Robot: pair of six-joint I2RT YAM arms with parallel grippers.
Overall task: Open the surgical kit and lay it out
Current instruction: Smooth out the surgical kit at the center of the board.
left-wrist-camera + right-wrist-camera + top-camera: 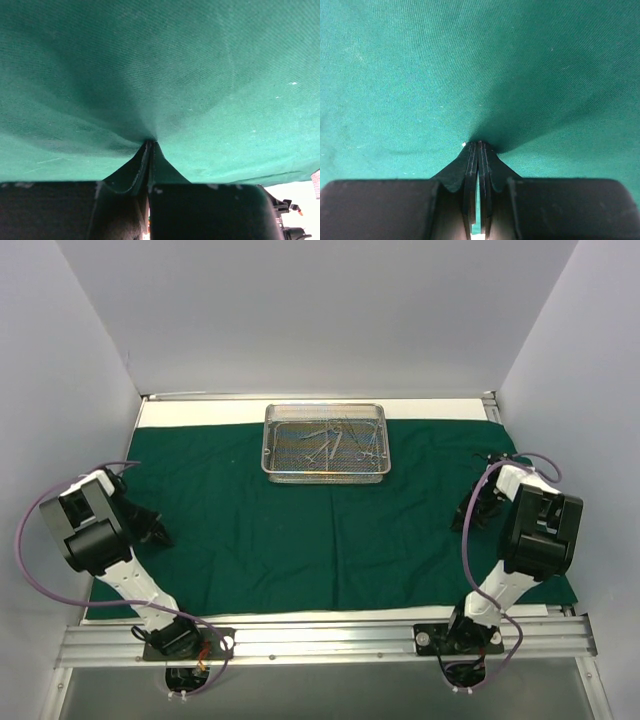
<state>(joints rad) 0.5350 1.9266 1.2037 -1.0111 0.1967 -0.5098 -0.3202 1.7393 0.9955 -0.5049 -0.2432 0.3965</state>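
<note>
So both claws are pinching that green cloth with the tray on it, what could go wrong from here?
1. The left gripper and right gripper are both shut on the green cloth, which puckers at their tips; an uneven pull could drag the wire-mesh tray standing on its far part.
2. A jolt might tangle the slim instruments lying loose in that tray.
3. If one grip slips, the cloth could bunch on that side.

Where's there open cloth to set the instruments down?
The wide stretch of green cloth between the wire tray and the near edge, bordered by the left pincer and right pincer. Crowded only inside the tray, where the instruments lie.
</note>
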